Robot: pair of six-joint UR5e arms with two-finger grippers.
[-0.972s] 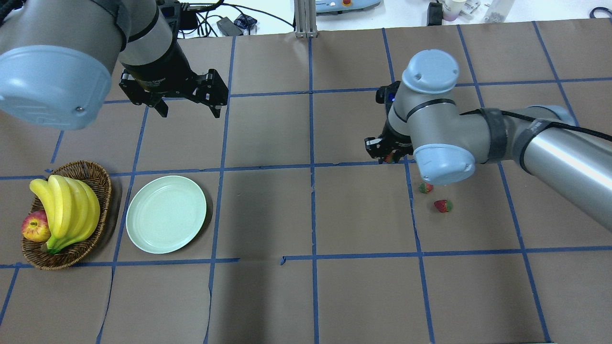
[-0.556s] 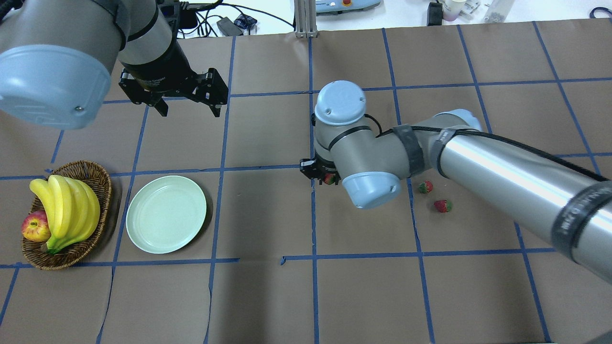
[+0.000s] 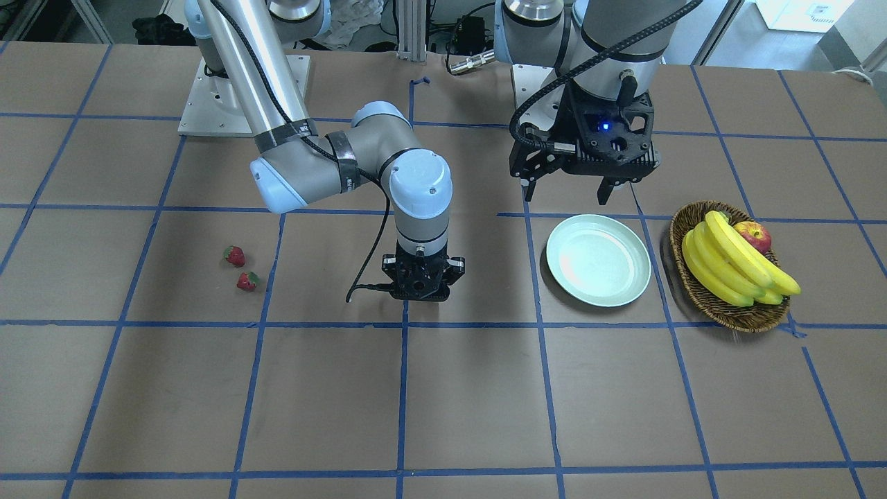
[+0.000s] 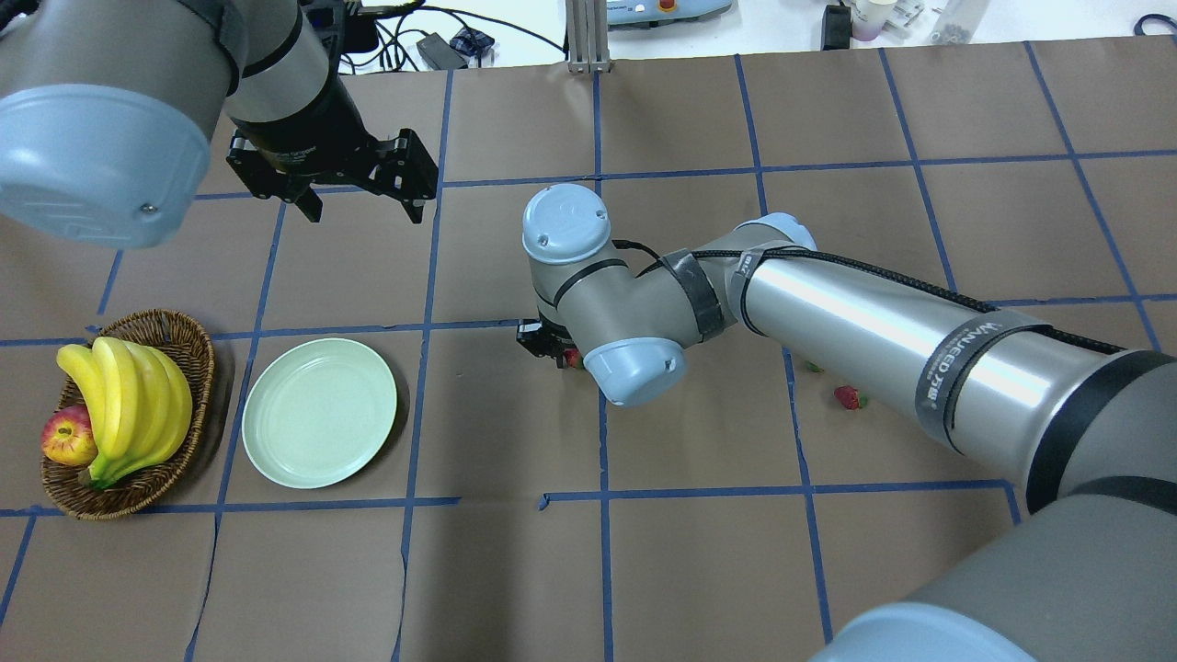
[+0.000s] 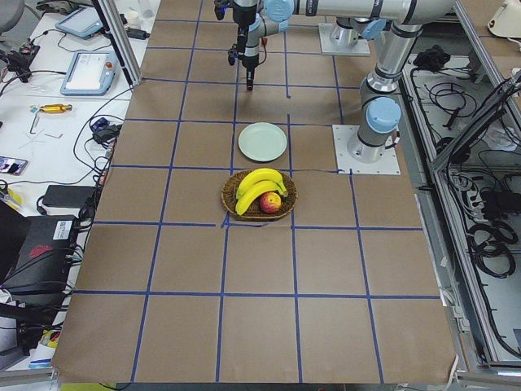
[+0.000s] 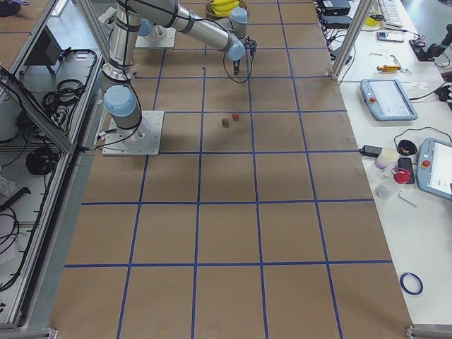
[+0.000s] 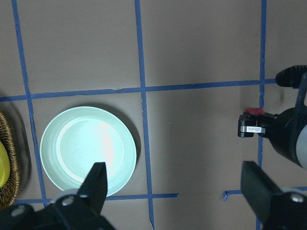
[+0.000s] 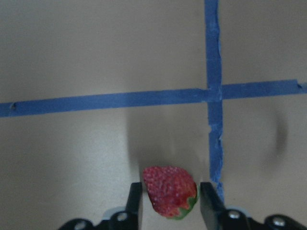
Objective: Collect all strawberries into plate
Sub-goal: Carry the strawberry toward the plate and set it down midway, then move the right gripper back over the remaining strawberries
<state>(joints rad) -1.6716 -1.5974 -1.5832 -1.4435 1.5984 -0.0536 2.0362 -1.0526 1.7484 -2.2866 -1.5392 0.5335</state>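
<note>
My right gripper (image 8: 170, 197) is shut on a red strawberry (image 8: 170, 190) and holds it above the brown table. It hangs near the table's middle (image 4: 552, 342), well right of the plate, and also shows in the front view (image 3: 423, 278). Two more strawberries (image 3: 234, 256) (image 3: 247, 281) lie on the table far to my right; in the overhead view one shows (image 4: 849, 397), the other is mostly hidden by my right arm. The pale green plate (image 4: 319, 412) holds nothing. My left gripper (image 4: 363, 210) is open and empty, hanging behind the plate.
A wicker basket (image 4: 129, 496) with bananas (image 4: 129, 405) and a red apple (image 4: 69, 435) stands just left of the plate. My right forearm (image 4: 874, 331) stretches across the table's right half. Blue tape lines grid the brown table cover.
My right gripper has travelled left across the table with the strawberry, from beside the other two strawberries to the middle. The left arm has hardly moved.
</note>
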